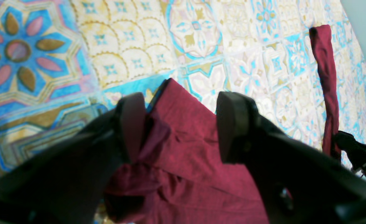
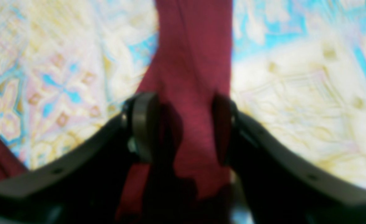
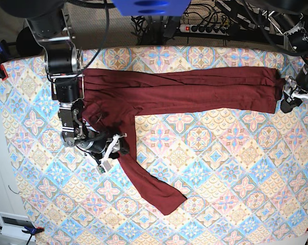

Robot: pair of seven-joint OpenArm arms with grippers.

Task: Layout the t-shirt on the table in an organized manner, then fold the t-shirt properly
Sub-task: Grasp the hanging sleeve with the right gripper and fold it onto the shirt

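**Item: t-shirt** (image 3: 179, 91). Dark maroon, long-sleeved, thin knit. It lies along the far edge of the tabletop (image 3: 220, 173) as a long flattened band running from the far-left region almost to the right edge. One sleeve trails off diagonally toward the middle of the tabletop and ends well short of the near edge. The layout looks only partly done: the body seems doubled over, and that sleeve is still unplaced.

**Item: right claw** (image 3: 107, 145). It sits over the left part of the tabletop, at the top of the diagonal sleeve. Its wrist view shows the jaws part open with a strip of cloth running between them; the picture is blurred, so a firm grip cannot be confirmed. It is probably placed there to carry the sleeve.

**Item: left claw** (image 3: 288, 104). It stands at the right edge, at the end of the band. The jaws stand part open with maroon fabric below them, neither pad (image 1: 132, 124) touching it. It is hovering still above that end.

**Room.** The near half of the tabletop is open patterned cloth. The band sits close to the far edge and to the right edge, so there is little margin there.
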